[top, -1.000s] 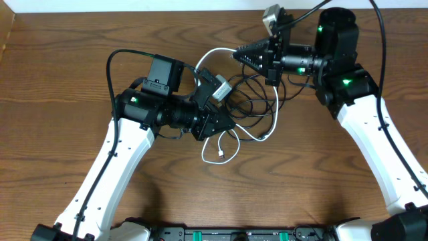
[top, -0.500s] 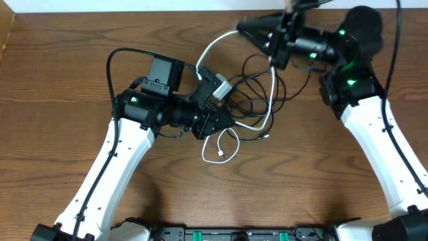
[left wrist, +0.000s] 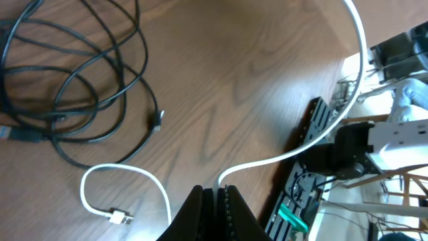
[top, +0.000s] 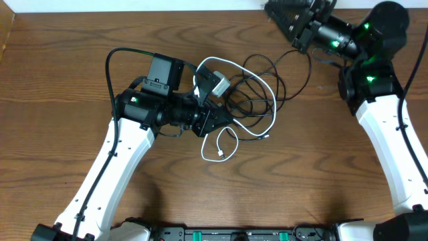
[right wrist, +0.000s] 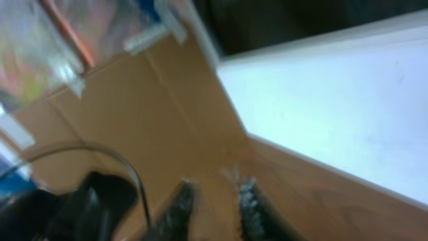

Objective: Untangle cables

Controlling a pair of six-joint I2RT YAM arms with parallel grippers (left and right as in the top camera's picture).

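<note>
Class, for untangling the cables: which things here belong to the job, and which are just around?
Job: white cable, pinched in the shut left gripper; black cables, coiled beside it; right gripper, open.
Just there: thick arm wires; wooden table.

The left arm (top: 110,157) is stretching up from the near edge with its wrist bending right. The left gripper (top: 221,120) is pointing toward the table's middle — jaws pressing together, pinching the white cable (left wrist: 120,166). The right arm (top: 388,147) is reaching to the far edge. The right gripper (top: 279,11) is pointing left — jaws standing slightly apart, holding nothing.
</note>
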